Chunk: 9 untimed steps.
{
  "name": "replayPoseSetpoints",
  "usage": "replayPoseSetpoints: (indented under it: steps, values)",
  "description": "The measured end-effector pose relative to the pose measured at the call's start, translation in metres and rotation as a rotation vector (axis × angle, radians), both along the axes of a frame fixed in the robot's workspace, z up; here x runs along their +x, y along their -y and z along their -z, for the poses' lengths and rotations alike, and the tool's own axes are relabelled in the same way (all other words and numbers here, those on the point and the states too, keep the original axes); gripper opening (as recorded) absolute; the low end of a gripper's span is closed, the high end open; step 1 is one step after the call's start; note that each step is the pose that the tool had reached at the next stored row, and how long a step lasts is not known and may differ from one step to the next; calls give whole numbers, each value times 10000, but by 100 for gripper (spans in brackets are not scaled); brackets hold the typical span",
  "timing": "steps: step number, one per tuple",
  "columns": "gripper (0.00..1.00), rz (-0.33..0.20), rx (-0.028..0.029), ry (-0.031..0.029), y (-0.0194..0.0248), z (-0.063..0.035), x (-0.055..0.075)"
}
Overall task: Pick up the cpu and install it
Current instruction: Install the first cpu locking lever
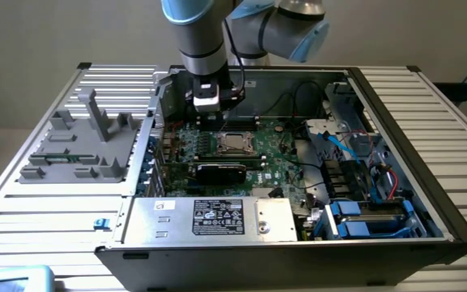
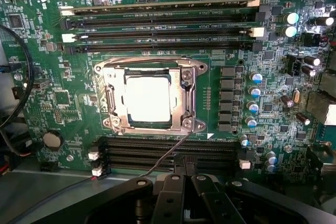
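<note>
The cpu [image 1: 233, 143] is a small square chip with a shiny silver top. It lies flat in the socket's metal frame [image 2: 113, 93] on the green motherboard [image 2: 58, 103]; the wrist view shows the cpu [image 2: 148, 98] from straight above. My gripper [image 1: 211, 121] hangs just above the board, a little behind the socket on the exterior view's left. In the wrist view the gripper [image 2: 185, 176] sits apart from the chip, shut with nothing between its fingers. A thin wire lever runs from the socket frame toward it.
The open computer case holds a black card with a green circuit board [image 1: 221, 170] in front of the socket, a silver box with a white label [image 1: 217, 218] and blue drive bays [image 1: 355, 216]. A grey fixture [image 1: 79, 146] stands on the table at the exterior view's left.
</note>
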<state>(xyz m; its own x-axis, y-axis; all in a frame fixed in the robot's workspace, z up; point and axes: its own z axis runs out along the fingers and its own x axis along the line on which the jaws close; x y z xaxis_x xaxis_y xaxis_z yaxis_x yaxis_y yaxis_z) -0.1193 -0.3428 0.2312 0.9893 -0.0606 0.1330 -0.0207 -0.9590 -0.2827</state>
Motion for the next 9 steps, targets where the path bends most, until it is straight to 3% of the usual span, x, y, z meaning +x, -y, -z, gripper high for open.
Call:
replayPoseSetpoints:
  steps: [2,5,9]
  values:
    - [11,57,70,23,-1,16,-7]
    - [11,237,78,22,0,65,-21]
    - [11,504,136,23,0,112,-39]
